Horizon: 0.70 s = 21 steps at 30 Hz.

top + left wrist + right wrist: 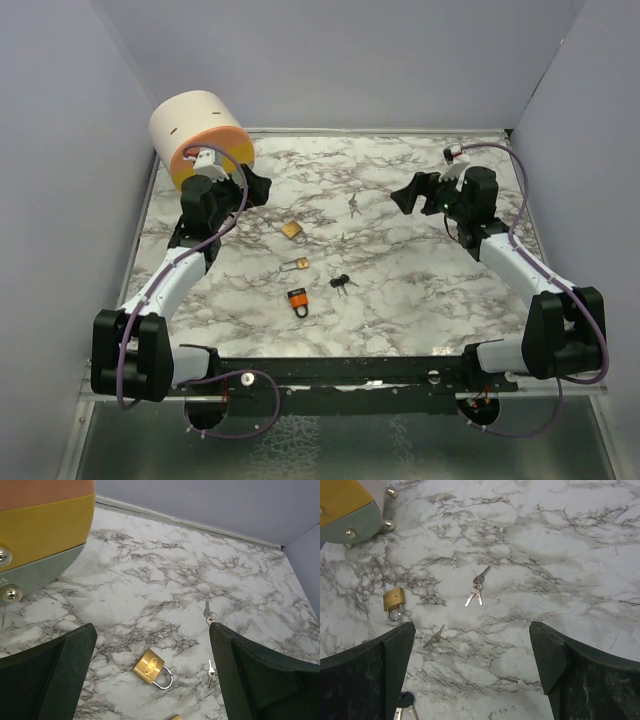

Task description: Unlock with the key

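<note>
Brass padlock (151, 667) untouched; left gripper (152, 626) and right gripper (471, 625) gape empty.
Rigid, probably slick: pinch its flat body; silver keys (477, 586) lie flat, likely fiddly.

Marble-patterned table (420, 290) — a cream, orange and yellow drum (198, 135) at its far-left corner.
</note>
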Tool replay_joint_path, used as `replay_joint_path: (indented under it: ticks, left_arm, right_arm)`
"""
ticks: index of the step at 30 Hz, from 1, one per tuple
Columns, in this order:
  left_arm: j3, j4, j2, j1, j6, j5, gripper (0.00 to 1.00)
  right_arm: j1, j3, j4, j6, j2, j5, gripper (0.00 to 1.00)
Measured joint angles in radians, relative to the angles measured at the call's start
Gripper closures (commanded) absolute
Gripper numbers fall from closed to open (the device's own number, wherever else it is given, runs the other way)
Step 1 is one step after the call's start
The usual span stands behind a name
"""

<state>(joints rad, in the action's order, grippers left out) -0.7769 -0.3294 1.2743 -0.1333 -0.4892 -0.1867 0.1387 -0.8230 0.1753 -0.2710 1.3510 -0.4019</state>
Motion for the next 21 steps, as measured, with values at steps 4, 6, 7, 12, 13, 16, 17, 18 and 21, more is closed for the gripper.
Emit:
replay_joint_path:
  ticks: [4,6,7,12,13,16,17,18,21]
  left_arm:
    - [0.032,-0.014,-0.040,0.000,-0.041,-0.001,0.01]
    - [0.038,-0.016,-0.048,0.000,-0.071,0.000,0.01]
    - [0.041,-0.019,-0.048,0.002,-0.088,0.000,0.01]
    - [0.060,-0.021,-0.048,0.007,-0.143,0.001,0.01]
    - [0.062,-0.020,-0.048,0.007,-0.152,0.000,0.01]
    - [0.064,-0.021,-0.048,0.007,-0.172,-0.001,0.01]
    - [0.064,-0.021,-0.047,0.007,-0.178,-0.006,0.01]
    - [0.064,-0.021,-0.047,0.008,-0.181,-0.010,0.01]
    - [0.064,-0.021,-0.044,0.008,-0.182,-0.031,0.01]
  right_arm:
    - [0.000,-0.005,-0.003,-0.008,0.000,-0.014,0.00]
    - [0.000,-0.006,-0.008,-0.013,0.000,-0.019,0.00]
    - [0.000,-0.009,-0.014,-0.014,0.000,-0.023,0.00]
    - [0.000,-0.018,-0.034,-0.027,0.010,-0.029,0.00]
    - [0.001,-0.027,-0.050,-0.029,0.016,-0.023,0.00]
    - [0.014,-0.043,-0.081,-0.027,0.024,0.012,0.00]
    - [0.018,-0.053,-0.096,-0.026,0.029,0.023,0.00]
    - [0.024,-0.061,-0.108,-0.023,0.034,0.032,0.00]
    - [0.045,-0.089,-0.131,-0.015,0.061,0.056,0.00]
